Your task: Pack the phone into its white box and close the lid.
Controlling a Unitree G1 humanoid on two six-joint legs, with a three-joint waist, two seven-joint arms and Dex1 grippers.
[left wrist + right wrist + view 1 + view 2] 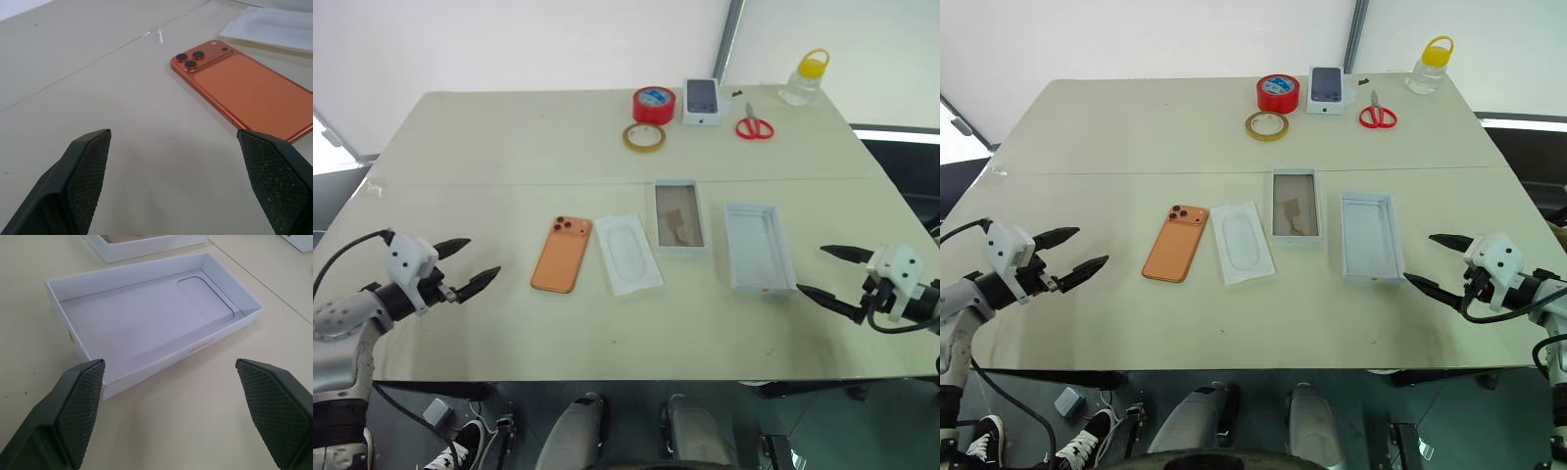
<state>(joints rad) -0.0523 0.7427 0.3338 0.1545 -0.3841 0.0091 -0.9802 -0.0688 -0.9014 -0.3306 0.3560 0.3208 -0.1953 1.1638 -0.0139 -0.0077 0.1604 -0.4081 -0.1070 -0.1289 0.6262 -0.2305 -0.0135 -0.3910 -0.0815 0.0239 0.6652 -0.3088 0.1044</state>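
Lying beside left gripper (470,262): phone (562,255)

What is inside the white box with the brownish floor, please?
The white box holds no phone; only its brownish floor with a pale patch shows. The phone lies on the table, apart from it.

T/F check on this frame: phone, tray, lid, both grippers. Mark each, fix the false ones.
1. The phone lies camera side up on the table. True.
2. The phone is already in the white box. False: it lies on the table, with a flat white insert between them.
3. The lid lies open side up. True.
4. The left gripper is shut on the phone. False: it is open, short of the phone.
5. The right gripper is open beside the lid. True.
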